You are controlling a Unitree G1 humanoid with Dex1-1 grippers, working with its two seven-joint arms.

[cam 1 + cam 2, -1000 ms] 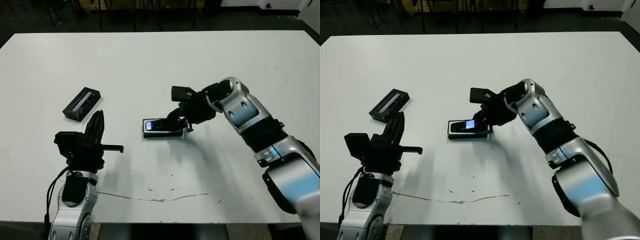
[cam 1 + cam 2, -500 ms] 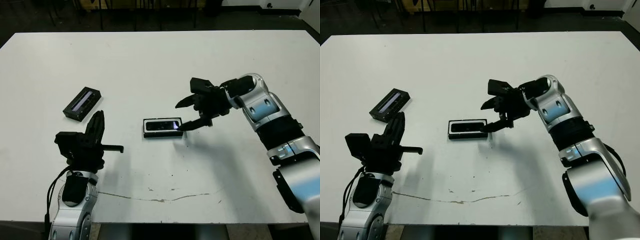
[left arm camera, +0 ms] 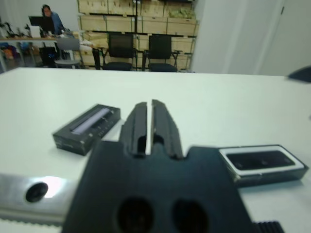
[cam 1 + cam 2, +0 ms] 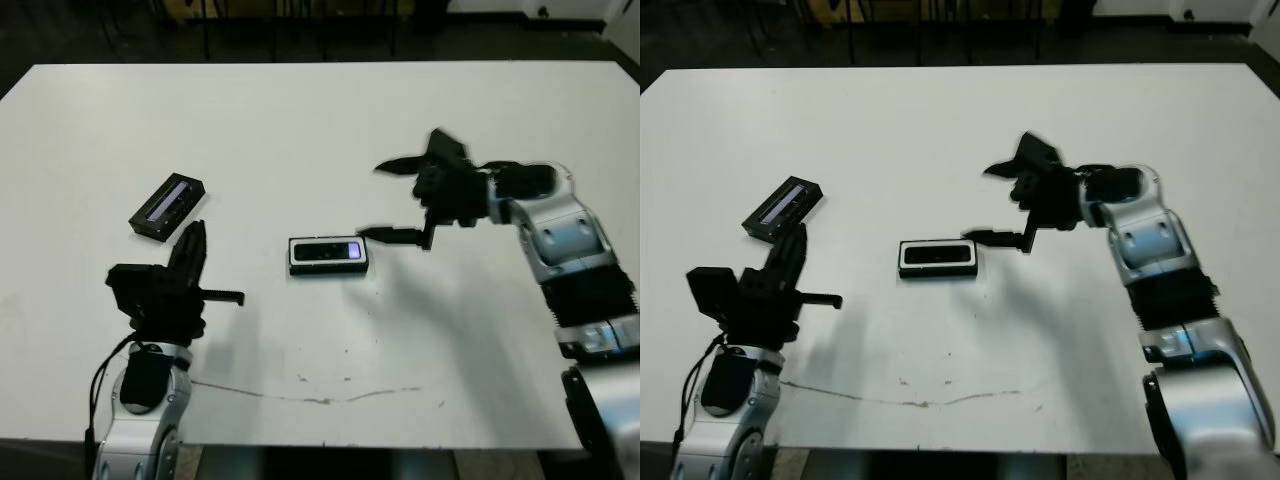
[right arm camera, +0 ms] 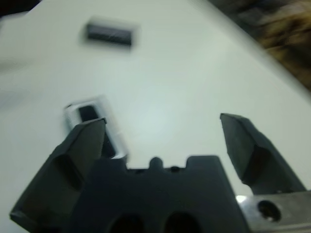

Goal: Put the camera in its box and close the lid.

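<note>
Camera [image 4: 329, 252] in box [image 4: 295, 266], lid [image 4: 166, 207] apart on bench [image 4: 300, 120]; right gripper [image 4: 392, 200] jaws wide, left gripper [image 4: 192, 245] jaws together.

Even overhead light is cast on the bench [image 4: 300, 120]; soft shadows are thrown forward; the right wrist view is motion-blurred.

box [image 5: 92, 127]: your right claw's finger hides part of it
lid [image 5: 109, 34]: blurred in your right wrist view
</note>
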